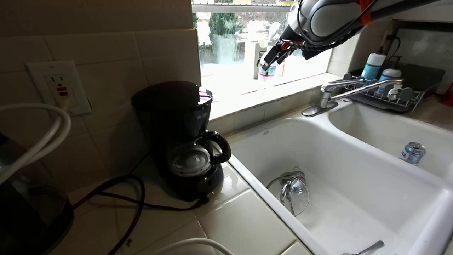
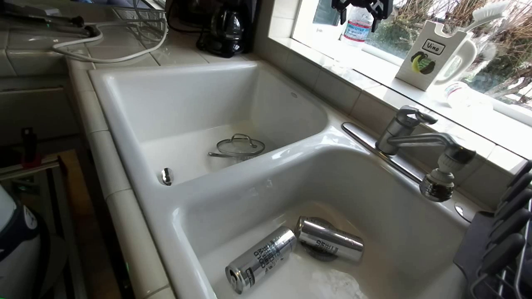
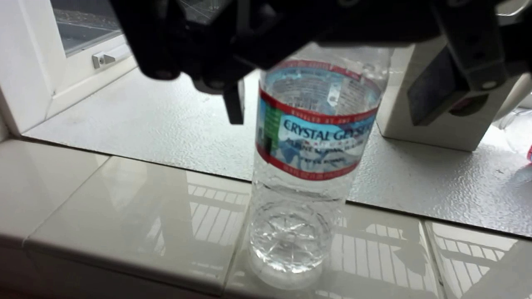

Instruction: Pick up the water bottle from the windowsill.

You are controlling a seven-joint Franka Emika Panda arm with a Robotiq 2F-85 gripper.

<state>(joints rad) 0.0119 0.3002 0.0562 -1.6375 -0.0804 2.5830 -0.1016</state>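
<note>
A black coffee maker point(image 1: 177, 124) stands beside the white sink point(image 1: 354, 198).

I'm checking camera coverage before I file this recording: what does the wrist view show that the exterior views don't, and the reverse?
Only the wrist view shows the legible brand lettering and star-patterned base of the clear plastic water bottle with the blue, red-edged label.

Only the exterior views show the white double-basin sink, the chrome faucet and the black coffee maker.

All views share that bottle, the black two-fingered end effector and the pale off-white windowsill. The wrist view and an exterior view also share the white box-shaped jug.
</note>
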